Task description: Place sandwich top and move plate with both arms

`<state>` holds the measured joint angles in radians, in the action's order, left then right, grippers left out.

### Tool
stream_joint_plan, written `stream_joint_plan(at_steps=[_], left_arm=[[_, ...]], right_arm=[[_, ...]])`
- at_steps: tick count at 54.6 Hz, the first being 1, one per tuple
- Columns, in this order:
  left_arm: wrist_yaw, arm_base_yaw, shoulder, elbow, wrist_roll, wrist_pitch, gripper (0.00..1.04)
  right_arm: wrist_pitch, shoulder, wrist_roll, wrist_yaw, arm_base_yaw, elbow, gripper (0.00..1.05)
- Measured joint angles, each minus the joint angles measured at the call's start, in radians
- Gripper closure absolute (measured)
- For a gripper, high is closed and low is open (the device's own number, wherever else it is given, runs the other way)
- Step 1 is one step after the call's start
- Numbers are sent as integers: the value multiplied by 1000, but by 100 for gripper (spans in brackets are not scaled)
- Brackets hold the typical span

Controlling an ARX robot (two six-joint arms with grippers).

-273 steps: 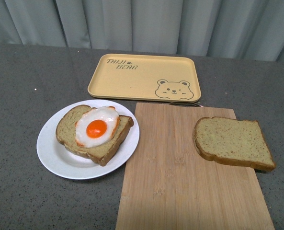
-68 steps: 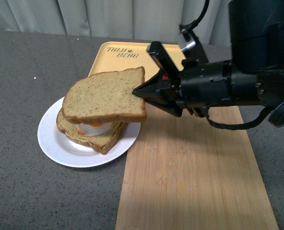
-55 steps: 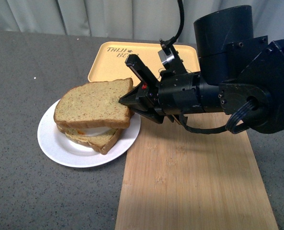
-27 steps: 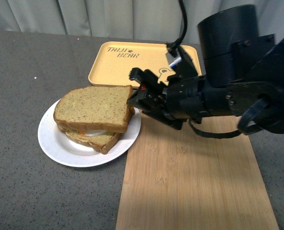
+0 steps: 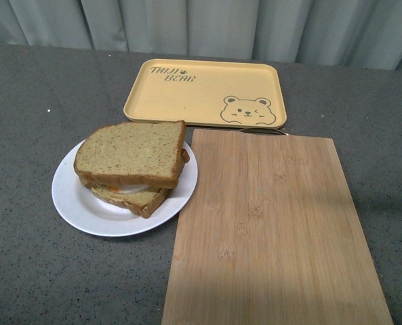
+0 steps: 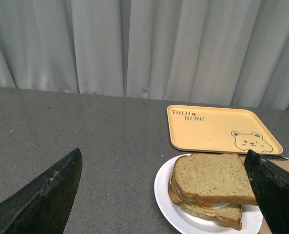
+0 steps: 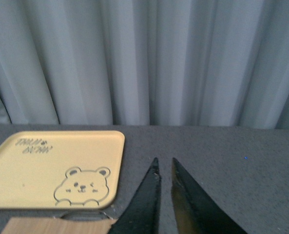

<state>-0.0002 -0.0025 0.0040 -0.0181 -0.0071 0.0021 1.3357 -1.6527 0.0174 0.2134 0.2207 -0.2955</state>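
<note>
Finished sandwich on the plate, both tools clear of it.
Shows the sandwich top (image 5: 131,152) lying flat on the lower bread slice (image 5: 136,202), egg peeking out between, on the white plate (image 5: 72,210), just beside the wooden cutting board (image 5: 268,230) and near the yellow bear tray (image 5: 204,91) on the grey worktop (image 5: 38,101). Finds the left tool (image 6: 162,152) spread wide and empty, framing the plate; finds the right tool (image 7: 164,160) narrowed to a thin slit, gripping nothing.

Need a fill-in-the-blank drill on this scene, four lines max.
The plain brown bread slice tops the sandwich on the round ___ plate.
The yellow rectangular tray shows a drawn ___.
In the front view, the wooden cutting board lies ___ of the plate.
The left tool is ___.
Missing: white; bear; right; open.
</note>
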Motion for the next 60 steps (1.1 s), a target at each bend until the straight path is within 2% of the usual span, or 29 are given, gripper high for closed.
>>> stream_joint_plan(at_steps=[19,24,31,34,38,60], left_arm=[[0,0,0,0,0,0,7],[0,0,0,0,0,0,7],[0,0,0,0,0,0,7],[0,0,0,0,0,0,7],[0,0,0,0,0,0,7],[0,0,0,0,0,0,7]], right_arm=[[-151,336,-13,-91,-98,189,104],[-284,464,-13,-110,-114,199,104],[-396,633,-13,-140,-141,230,104],[-437,684,-14,-203,-186,243,104],[-496,758,-14,-207,-216,261,104],[-780,1086,-14,-213,-218,291,104]])
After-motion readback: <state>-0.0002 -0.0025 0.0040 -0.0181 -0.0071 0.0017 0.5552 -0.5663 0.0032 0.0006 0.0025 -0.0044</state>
